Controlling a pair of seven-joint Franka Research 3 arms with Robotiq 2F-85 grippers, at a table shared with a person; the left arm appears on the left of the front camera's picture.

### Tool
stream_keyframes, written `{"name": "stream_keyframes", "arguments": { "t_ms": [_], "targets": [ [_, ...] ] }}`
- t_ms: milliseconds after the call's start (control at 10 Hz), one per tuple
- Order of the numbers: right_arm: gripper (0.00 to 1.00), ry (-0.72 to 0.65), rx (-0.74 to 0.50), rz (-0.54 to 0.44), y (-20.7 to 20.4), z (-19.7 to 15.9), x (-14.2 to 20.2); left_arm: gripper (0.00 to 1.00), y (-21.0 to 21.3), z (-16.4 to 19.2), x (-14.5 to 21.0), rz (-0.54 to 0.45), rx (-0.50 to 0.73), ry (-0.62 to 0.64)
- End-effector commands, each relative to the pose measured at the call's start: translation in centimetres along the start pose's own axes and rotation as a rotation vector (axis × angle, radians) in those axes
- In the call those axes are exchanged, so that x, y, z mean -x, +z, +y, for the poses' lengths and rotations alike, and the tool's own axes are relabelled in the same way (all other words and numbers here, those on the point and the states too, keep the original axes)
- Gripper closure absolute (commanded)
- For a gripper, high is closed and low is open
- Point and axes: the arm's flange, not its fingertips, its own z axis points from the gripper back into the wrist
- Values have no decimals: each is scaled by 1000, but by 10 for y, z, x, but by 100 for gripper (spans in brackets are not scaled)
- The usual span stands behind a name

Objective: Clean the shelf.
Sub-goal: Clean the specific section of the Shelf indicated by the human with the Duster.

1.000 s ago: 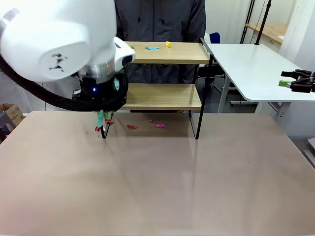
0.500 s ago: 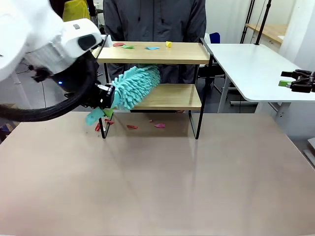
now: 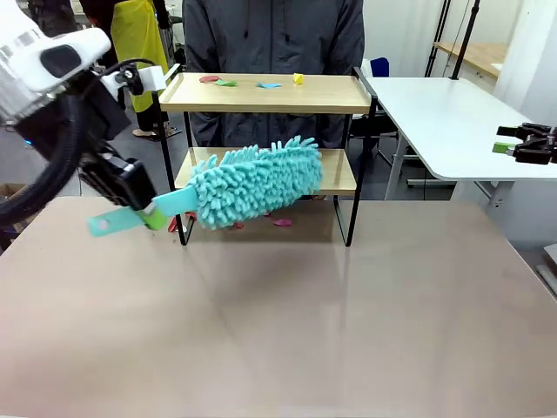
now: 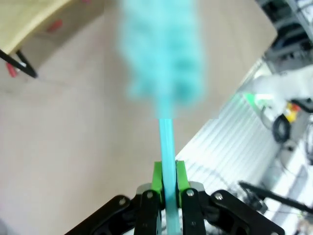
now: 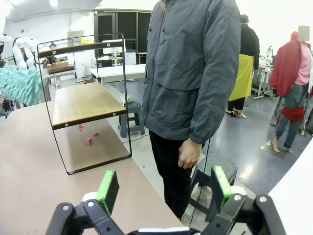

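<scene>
The shelf (image 3: pixel 271 93) stands at the table's far edge, two wooden boards in a black frame. Small paper scraps (image 3: pixel 269 85) in red, green, blue and yellow lie on its top board. More red scraps (image 3: pixel 283 222) lie on the table under it. My left gripper (image 3: pixel 146 214) is shut on the handle of a fluffy teal duster (image 3: pixel 257 180), whose head hangs in front of the lower board. The left wrist view shows the green pads (image 4: pixel 157 178) clamped on the handle (image 4: pixel 167 142). My right gripper (image 5: pixel 164 188) is open and holds nothing, over the white side table (image 3: pixel 452 113).
A person in a grey jacket (image 3: pixel 278 35) stands right behind the shelf, one hand (image 5: pixel 188 152) hanging down. The brown table (image 3: pixel 287 331) stretches bare toward me. In the right wrist view the shelf (image 5: pixel 83 103) and the red scraps (image 5: pixel 88 141) sit to the left.
My left arm has swung back to the left and toward the camera. The duster came out level, and its head moved right across the front of the lower board.
</scene>
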Motion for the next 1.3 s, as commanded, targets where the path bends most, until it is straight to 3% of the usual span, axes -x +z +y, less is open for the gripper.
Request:
{"name": "stream_keyframes", "arguments": {
  "t_ms": [0,400,700,1000,1200],
  "targets": [
    [0,5,-4,0,-1,0,-3,87,29,3,0,106,-29,-15],
    [0,5,-4,0,-1,0,-3,87,66,-2,21,473,-108,-199],
    [0,5,-4,0,-1,0,-3,87,63,-3,35,642,-172,-221],
    [0,5,-4,0,-1,0,-3,87,68,-9,50,717,-232,-206],
    [0,5,-4,0,-1,0,-3,87,56,-6,42,665,-174,-199]
  ]
}}
